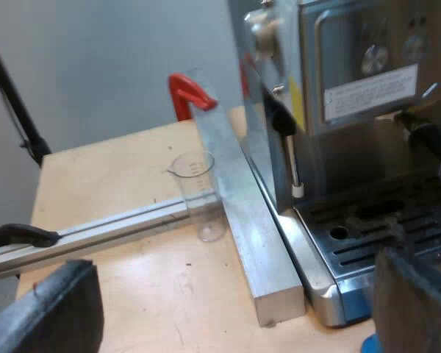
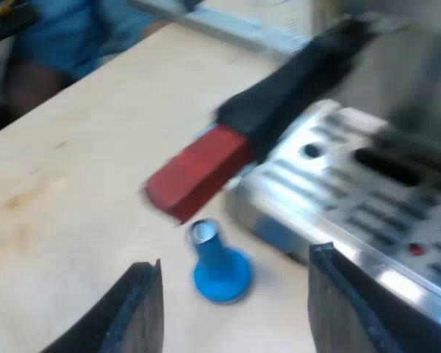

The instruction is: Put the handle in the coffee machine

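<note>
Though agape, right pincer (image 2: 235, 294) empty.

blue tamper (image 2: 219, 268) crowding the red end of the handle (image 2: 272, 99), bare table (image 2: 73, 184) open beside them

- The robot's left hand (image 1: 231, 294) is held with its two black fingers (image 1: 48, 309) spread wide apart, the tips pointing forward and down from the wrist.
- The right hand (image 2: 235, 268) is posed much the same, its two black fingers (image 2: 136, 309) parted with a broad gap between them and the wrist tilted downward.
</note>
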